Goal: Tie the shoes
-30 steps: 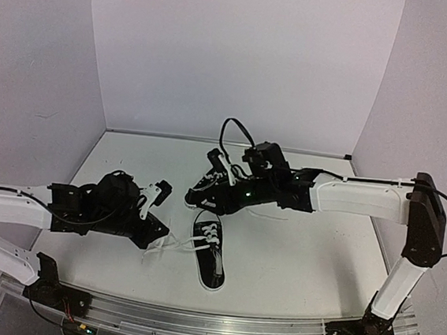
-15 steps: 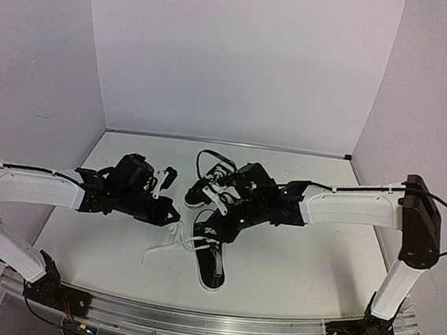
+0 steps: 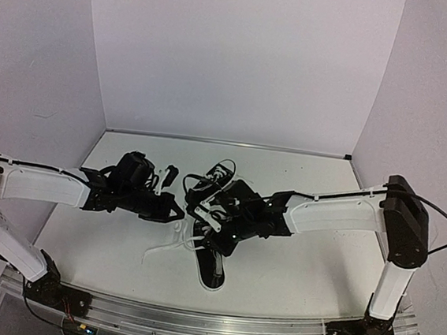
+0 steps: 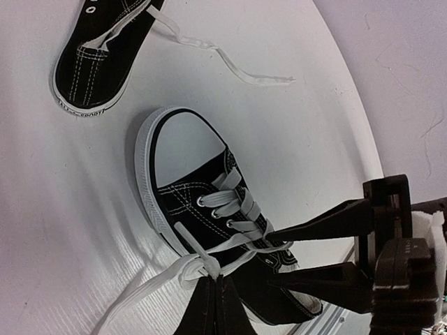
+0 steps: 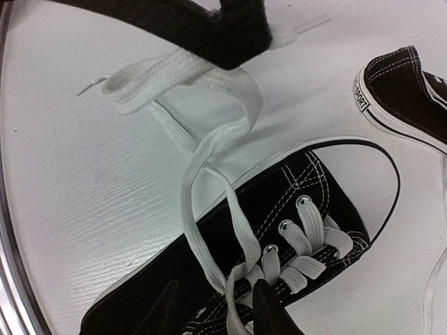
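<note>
The near shoe [image 3: 213,270], black with white laces, lies at the table's middle front, and it also shows in the left wrist view [image 4: 183,202] and the right wrist view [image 5: 328,190]. The far shoe [image 3: 220,172] lies behind it, seen too in the left wrist view [image 4: 94,66]. My left gripper [image 3: 178,211] is shut on a lace loop [image 4: 178,273] beside the near shoe's left side [image 4: 216,283]. My right gripper [image 3: 212,224] is open, its fingers straddling the lace strands [image 5: 209,230] above the top eyelets [image 5: 215,287].
A loose lace end [image 3: 156,250] trails left of the near shoe. The far shoe's lace [image 4: 223,59] lies loose on the table. The two grippers are close together over the near shoe. The metal rail [image 3: 209,320] runs along the table's front edge.
My right gripper has come down and left from the far shoe onto the near shoe's laces. My left gripper has moved right and forward to the near shoe, drawing the lace with it.
</note>
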You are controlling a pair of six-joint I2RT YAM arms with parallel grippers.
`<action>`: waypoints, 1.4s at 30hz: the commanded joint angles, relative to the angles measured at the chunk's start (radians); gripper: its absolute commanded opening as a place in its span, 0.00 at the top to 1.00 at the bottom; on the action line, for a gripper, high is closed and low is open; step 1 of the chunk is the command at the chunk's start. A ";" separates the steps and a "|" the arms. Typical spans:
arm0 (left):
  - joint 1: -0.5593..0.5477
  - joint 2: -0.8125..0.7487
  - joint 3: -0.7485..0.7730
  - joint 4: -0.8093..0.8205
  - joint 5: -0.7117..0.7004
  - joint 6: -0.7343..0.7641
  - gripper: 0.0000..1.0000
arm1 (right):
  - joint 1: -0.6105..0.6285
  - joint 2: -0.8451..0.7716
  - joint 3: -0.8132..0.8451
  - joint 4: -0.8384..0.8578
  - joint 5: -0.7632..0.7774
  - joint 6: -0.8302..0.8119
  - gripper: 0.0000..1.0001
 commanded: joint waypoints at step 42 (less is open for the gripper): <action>-0.006 0.371 0.092 0.459 0.305 -0.067 1.00 | 0.032 -0.141 -0.117 0.157 0.188 0.031 1.00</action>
